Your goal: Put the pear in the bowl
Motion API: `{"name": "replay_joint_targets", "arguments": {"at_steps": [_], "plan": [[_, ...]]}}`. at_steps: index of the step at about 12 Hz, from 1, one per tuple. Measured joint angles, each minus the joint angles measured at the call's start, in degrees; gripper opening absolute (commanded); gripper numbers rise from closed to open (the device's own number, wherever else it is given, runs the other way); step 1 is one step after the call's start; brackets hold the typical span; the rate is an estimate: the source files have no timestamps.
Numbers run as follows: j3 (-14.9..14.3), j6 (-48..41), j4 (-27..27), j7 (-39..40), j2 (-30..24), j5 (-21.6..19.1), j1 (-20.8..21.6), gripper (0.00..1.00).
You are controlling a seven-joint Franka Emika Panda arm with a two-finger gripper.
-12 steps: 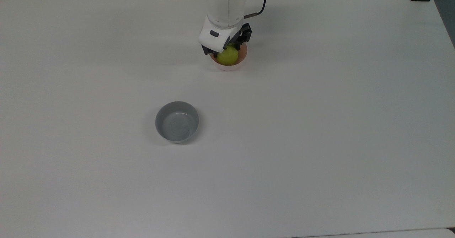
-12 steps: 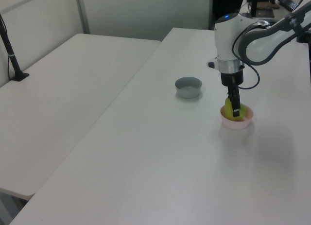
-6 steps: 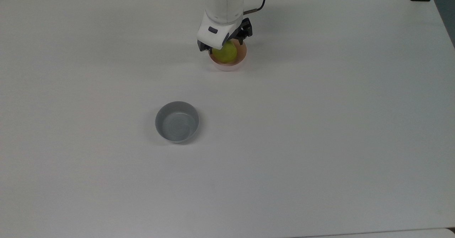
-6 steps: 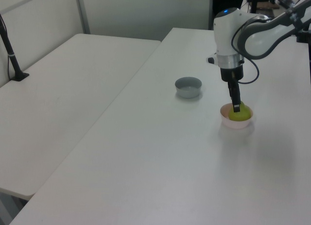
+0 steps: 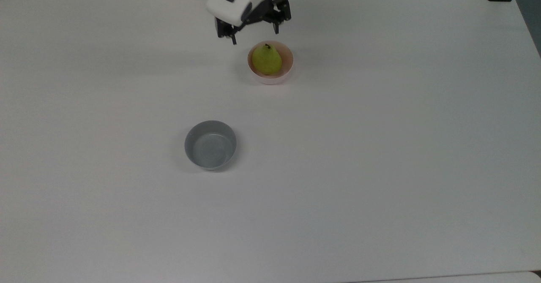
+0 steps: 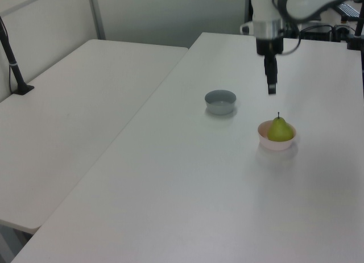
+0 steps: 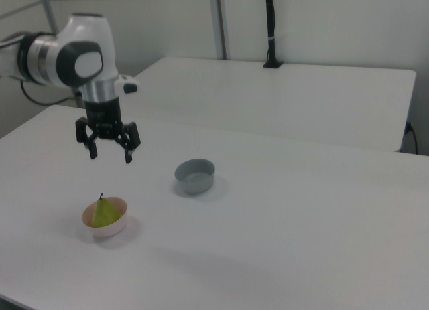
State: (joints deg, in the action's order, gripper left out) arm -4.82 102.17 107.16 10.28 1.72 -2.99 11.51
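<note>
Even, soft overhead light; faint shadows, slight haze

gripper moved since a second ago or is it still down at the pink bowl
Yes. The gripper has lifted away from the pink bowl, toward the top view's upper left, open, leaving the pear in the bowl.

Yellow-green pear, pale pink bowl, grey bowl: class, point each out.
yellow-green pear (image 5: pixel 267 61), top view, its rounded body.
pale pink bowl (image 5: pixel 288 64), top view, its inner wall.
grey bowl (image 7: pixel 195 175), right view, its inside.
</note>
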Motion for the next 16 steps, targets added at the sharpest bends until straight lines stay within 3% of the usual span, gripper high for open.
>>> {"name": "replay_joint_targets", "arguments": {"at_steps": [3,6,11,16], "plan": [[-0.08,-8.66,-8.94,0.0,-0.33,0.01,-4.14,1.0],[-0.05,-11.6,-14.0,-0.67,-0.35,0.0,-8.62,1.0],[-0.01,-5.56,-15.87,-0.73,-1.1,0.01,-14.08,1.0],[0.37,-3.44,-15.69,-0.58,-0.92,0.0,-14.28,1.0]]}}
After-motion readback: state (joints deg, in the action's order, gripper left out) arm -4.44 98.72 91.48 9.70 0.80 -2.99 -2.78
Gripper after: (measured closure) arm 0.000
